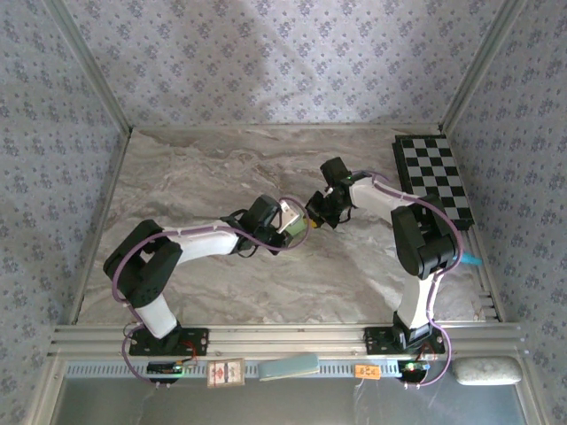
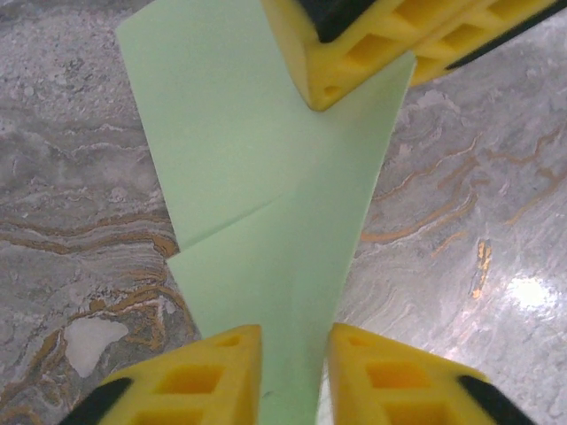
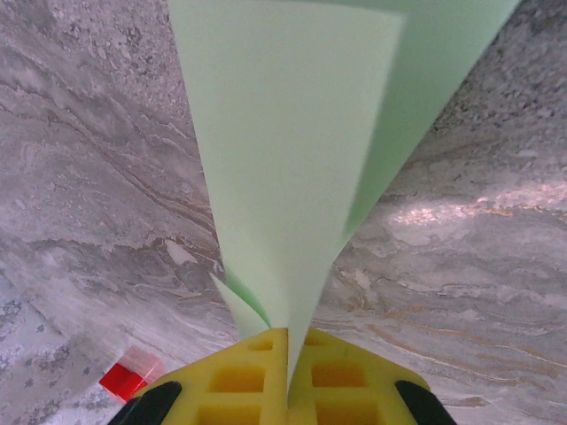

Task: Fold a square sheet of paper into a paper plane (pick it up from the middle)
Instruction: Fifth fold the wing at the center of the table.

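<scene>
At desk point(image 1: 221, 292) centre, in the slim gap between two arms set nose to nose: the paper plane point(image 2: 266, 195). Pinched at one end by right tool point(image 3: 288, 350), shut tight on the folded edge. Fans up and away from that seam in the right wrist view. Shows from the left wrist too, with right tool point(image 2: 381, 62) biting the far, wider end. Threaded at the near end through left tool point(image 2: 297, 363), parted only narrowly, paper tip in the gap; looks unclamped, no pinch visible. Runs lengthwise tool to tool, dead ahead of left tool, so equally near both arms. Probably calls for left tool to close on the tip or slide along that axis to press a crease; can't say which. Pale green, matte, narrowing toward left tool, broader toward right tool. Crossed mid-way by one diagonal fold edge, layers overlapping. Seems lifted off the marbled desk; contact unclear. From above, left tool point(image 1: 297, 228) and right tool point(image 1: 317, 212) nearly touching.
</scene>
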Controlling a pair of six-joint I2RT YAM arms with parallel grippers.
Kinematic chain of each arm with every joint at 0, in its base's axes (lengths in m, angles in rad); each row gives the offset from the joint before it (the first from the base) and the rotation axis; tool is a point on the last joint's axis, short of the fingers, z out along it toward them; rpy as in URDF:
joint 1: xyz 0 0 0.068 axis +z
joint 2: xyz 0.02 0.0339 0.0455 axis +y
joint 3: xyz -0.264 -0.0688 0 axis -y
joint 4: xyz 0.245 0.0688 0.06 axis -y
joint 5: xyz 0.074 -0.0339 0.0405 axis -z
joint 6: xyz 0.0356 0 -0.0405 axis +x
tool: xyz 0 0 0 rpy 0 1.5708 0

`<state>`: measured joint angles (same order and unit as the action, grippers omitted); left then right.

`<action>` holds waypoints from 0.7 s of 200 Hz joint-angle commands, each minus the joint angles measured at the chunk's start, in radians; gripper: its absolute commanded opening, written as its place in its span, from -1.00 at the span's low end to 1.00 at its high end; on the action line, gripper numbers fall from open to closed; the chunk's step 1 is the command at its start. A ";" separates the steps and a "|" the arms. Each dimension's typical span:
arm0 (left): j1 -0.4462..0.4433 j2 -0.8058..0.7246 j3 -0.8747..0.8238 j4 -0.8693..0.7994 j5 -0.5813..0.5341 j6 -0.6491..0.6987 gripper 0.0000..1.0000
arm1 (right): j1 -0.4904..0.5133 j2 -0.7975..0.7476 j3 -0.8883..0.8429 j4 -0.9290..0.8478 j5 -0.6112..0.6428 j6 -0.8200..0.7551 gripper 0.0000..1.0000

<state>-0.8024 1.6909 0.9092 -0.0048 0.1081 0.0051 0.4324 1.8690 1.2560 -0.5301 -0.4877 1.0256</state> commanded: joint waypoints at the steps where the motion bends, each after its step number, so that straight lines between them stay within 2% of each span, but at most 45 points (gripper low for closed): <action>1: -0.018 0.014 0.020 -0.016 -0.019 0.027 -0.40 | 0.002 -0.011 -0.012 -0.016 -0.009 0.019 -0.96; 77: -0.032 0.050 0.027 -0.026 -0.029 0.029 -0.40 | -0.001 -0.007 -0.009 -0.023 -0.007 0.027 -0.95; 140: -0.031 0.052 0.014 -0.020 -0.033 0.020 -0.66 | -0.003 -0.005 -0.010 -0.025 -0.010 0.030 -0.91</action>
<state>-0.8268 1.7302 0.9115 -0.0135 0.0807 0.0181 0.4324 1.8690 1.2552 -0.5304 -0.4873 1.0328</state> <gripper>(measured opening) 0.196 0.056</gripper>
